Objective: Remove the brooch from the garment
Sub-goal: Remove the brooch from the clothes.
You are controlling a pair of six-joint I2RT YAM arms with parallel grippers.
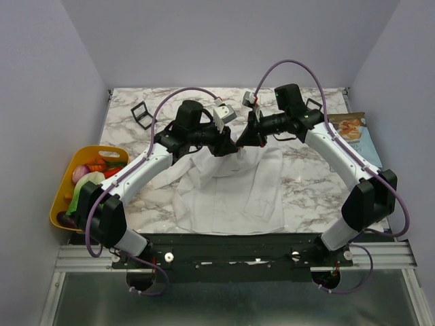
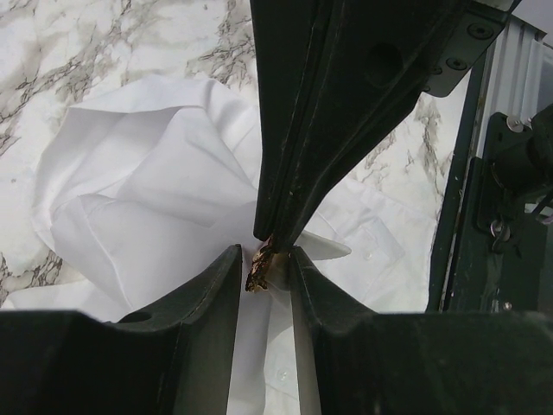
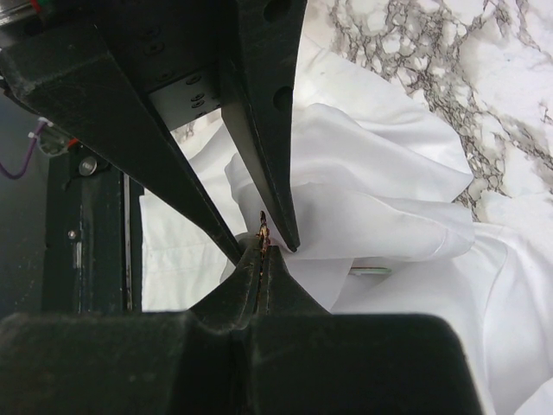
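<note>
Plain white garment [image 1: 228, 193], brooch [image 2: 259, 270] edge orange-brown; counter [image 1: 306, 183] white marble with grey veining; yellow basket [image 1: 60, 201] of red, orange, green and pink pieces; purple cables [image 1: 292, 62], arms [image 1: 146, 166] white and black, black jaws, pale lavender walls [image 1: 41, 68]

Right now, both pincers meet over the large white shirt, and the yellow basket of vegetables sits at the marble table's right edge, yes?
No: the yellow basket of vegetables sits at the left edge of the marble table, as the top external view shows.

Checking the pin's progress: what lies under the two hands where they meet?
Bunched white garment. An orange-brown bit, probably the brooch, shows between the fingers of the left hand; the right hand pinching it hides the rest.
</note>
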